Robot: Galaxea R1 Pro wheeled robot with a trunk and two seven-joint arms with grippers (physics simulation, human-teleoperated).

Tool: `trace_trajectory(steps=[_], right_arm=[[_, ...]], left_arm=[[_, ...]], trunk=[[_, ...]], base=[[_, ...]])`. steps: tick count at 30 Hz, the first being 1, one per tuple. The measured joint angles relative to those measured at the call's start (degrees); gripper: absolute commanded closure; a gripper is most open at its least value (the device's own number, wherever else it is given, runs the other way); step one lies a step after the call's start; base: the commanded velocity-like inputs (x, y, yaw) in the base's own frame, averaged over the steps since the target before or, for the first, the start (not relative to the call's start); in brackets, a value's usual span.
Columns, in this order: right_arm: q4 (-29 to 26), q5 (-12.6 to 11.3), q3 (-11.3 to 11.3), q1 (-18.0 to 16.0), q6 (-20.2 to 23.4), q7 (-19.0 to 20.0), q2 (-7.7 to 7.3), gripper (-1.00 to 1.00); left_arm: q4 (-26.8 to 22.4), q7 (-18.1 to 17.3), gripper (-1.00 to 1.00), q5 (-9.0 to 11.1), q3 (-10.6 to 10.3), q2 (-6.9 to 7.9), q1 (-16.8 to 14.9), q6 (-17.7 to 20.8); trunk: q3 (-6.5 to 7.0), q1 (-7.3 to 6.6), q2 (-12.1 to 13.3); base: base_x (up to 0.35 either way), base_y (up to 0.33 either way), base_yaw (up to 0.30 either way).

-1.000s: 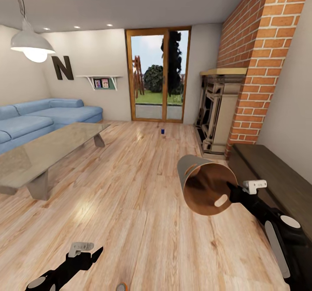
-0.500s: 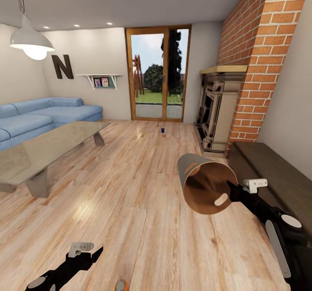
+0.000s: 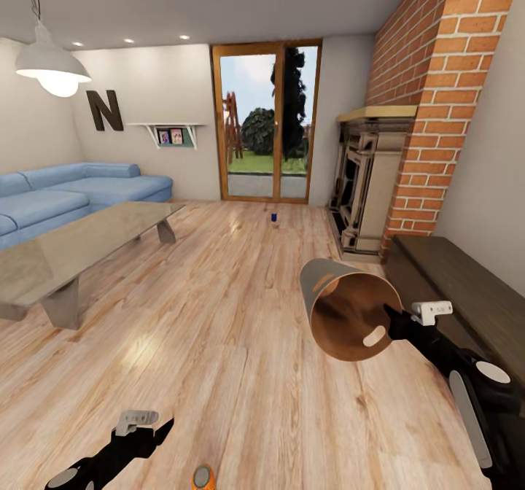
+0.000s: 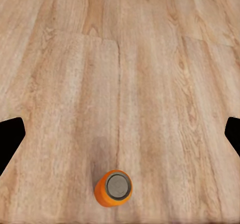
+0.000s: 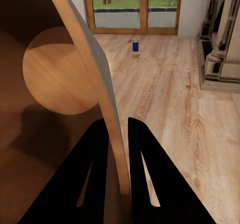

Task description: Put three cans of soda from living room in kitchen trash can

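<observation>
Wood planks run across the living room floor [image 3: 219,315] toward the glass doors [image 3: 266,122], with one blue sofa [image 3: 73,195], one low table [image 3: 80,246], one fireplace [image 3: 364,184] beside the brick wall [image 3: 437,89], and one dark bench [image 3: 467,293] along the wall on the robot's right.

One tash can [image 3: 350,315] is carried tipped on its side, mouth toward the robot, its brown inside empty as far as it shows. The right pincer [image 5: 117,134] is clamped narrow on its rim, one finger inside the wall and one outside. That thin-edge hold is the main risk, I judge: a jolt while driving, or a bump against the bench near it, could twist the bin loose.

Two soda cans are visible. The orange can [image 4: 113,187] stands upright on the floor just ahead of the left pincer [image 4: 120,134], whose fingers are spread wide with nothing between them. A clumsy approach could knock it over and send it rolling. The blue can [image 3: 273,219] stands far off near the doors.
</observation>
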Motion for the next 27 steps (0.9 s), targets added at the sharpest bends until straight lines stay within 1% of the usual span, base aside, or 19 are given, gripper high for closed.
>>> trace_trajectory(steps=[2,3,5,27], right_arm=[[0.00,0.03,0.03,0.00,0.00,-0.03,0.01,1.00],[0.00,0.04,0.11,0.00,0.00,-0.05,0.01,1.00],[0.00,0.00,0.16,0.00,0.01,-0.06,0.01,1.00],[0.00,-0.01,0.50,0.00,0.02,-0.07,0.10,1.00]], left_arm=[[0.69,-0.01,-1.00,0.03,-0.01,-0.31,0.00,-0.01],[1.13,-0.03,-1.00,0.04,-0.06,-0.71,0.00,-0.04],[1.25,-0.04,-1.00,0.05,-0.07,-0.82,0.00,-0.16],[1.45,-0.04,-1.00,0.06,-0.10,-1.00,0.00,-0.84]], trunk=[[-0.36,0.44,-0.80],[-0.54,0.66,-1.20],[-0.90,1.10,-2.01],[-4.85,5.93,-10.83]], base=[[0.000,0.000,0.000],[0.000,0.000,0.000],[0.000,0.000,0.000],[0.000,0.000,0.000]])
